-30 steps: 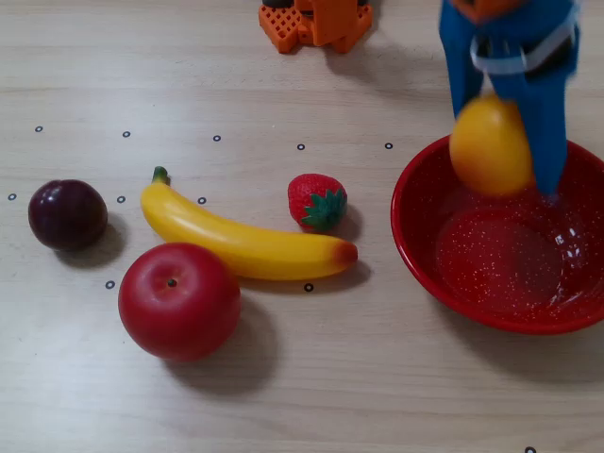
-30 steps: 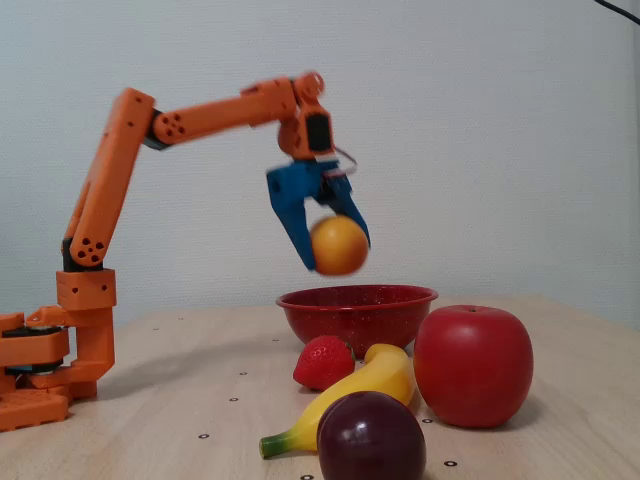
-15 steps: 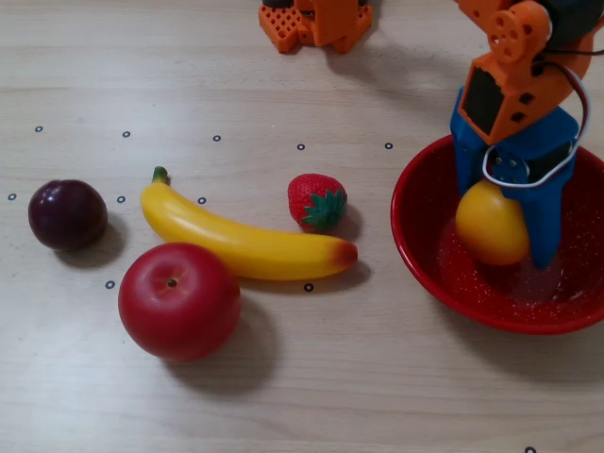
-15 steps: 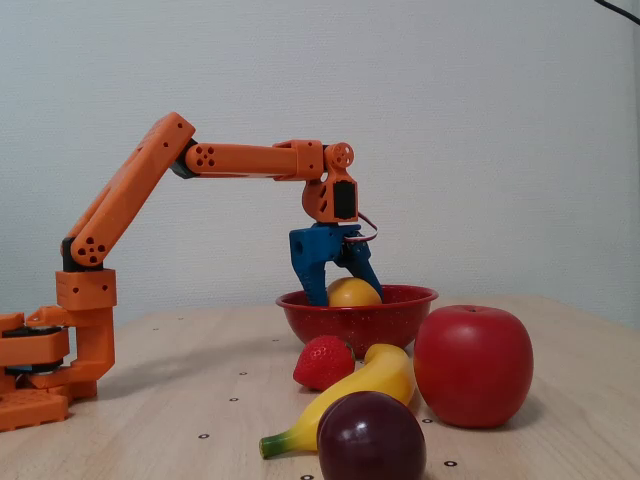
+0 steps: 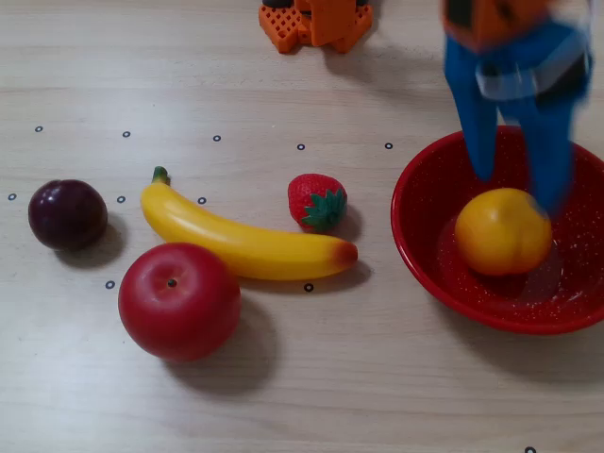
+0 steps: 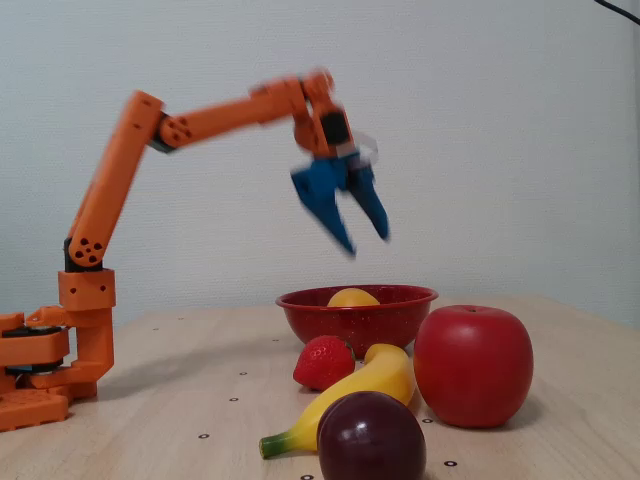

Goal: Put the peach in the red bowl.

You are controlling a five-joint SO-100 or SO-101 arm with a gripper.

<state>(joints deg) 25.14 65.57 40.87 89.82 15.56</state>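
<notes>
The yellow-orange peach (image 5: 503, 230) lies inside the red speckled bowl (image 5: 423, 247) at the right of the overhead view. In the fixed view its top (image 6: 353, 297) shows above the bowl's rim (image 6: 400, 297). My gripper (image 5: 524, 187) has blue fingers, is open and empty, and hangs well above the bowl. In the fixed view the gripper (image 6: 366, 240) is clear of the peach, fingers pointing down, a little blurred.
On the table left of the bowl lie a strawberry (image 5: 317, 201), a yellow banana (image 5: 243, 241), a red apple (image 5: 179, 301) and a dark purple plum (image 5: 67, 214). The arm's orange base (image 5: 314, 23) stands at the back (image 6: 50, 360).
</notes>
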